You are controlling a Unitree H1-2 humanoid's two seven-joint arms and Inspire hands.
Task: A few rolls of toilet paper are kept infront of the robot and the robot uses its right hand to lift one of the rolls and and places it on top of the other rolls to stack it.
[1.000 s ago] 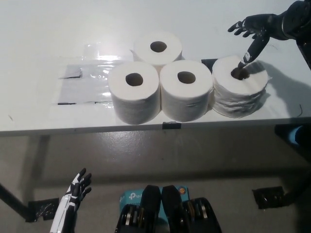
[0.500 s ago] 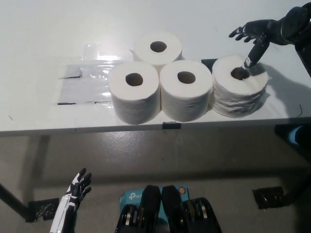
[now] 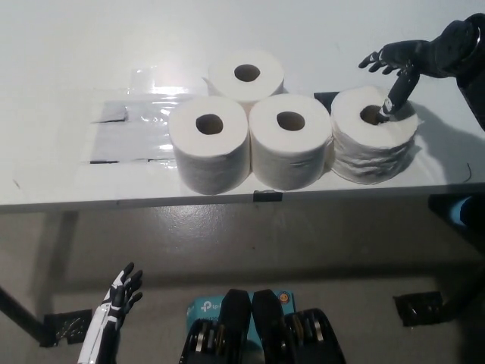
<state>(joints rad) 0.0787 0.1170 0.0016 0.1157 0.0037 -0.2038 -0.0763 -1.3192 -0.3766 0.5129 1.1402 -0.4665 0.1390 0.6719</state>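
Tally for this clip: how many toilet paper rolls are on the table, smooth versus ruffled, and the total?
Smooth toilet paper rolls: 3, back, front left, front middle
Ruffled toilet paper roll: 1, far right, under the right hand
Total: 4

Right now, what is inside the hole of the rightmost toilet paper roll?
One finger of the black right hand reaches down into the core of the rightmost roll. The fingertip is hidden inside; the hole's bottom cannot be seen.

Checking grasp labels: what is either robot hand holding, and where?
Nothing is gripped. The right robot hand is open above the rightmost roll, one finger at its core hole.
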